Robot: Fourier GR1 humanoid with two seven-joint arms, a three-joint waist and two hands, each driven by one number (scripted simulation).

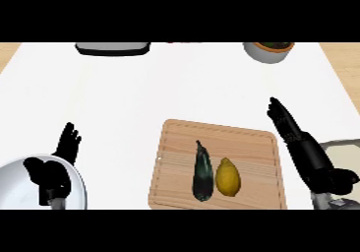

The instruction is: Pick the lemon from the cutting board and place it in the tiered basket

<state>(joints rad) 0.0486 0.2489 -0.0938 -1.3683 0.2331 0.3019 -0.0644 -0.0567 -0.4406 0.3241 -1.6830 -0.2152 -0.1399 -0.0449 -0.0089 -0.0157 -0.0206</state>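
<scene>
Now the right hand [299,142] is hovering beside the cutting board [248,142], fingers straight, holding nothing; it should be closing round the lemon [227,177], avoiding the touching eggplant [202,172].

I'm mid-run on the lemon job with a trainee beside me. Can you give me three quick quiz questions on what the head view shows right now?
1. True or false: the lemon lies on the cutting board.
2. What lies just left of the lemon, as seen in the view? A) eggplant B) a carrot C) a mug
3. Fill in: the right hand is beside the board's ____ edge, fingers straight.

Key
1. True; no hand touches it.
2. A. The eggplant and lemon lie side by side.
3. Right. The left hand shows at lower left, over a metal bowl.
</scene>
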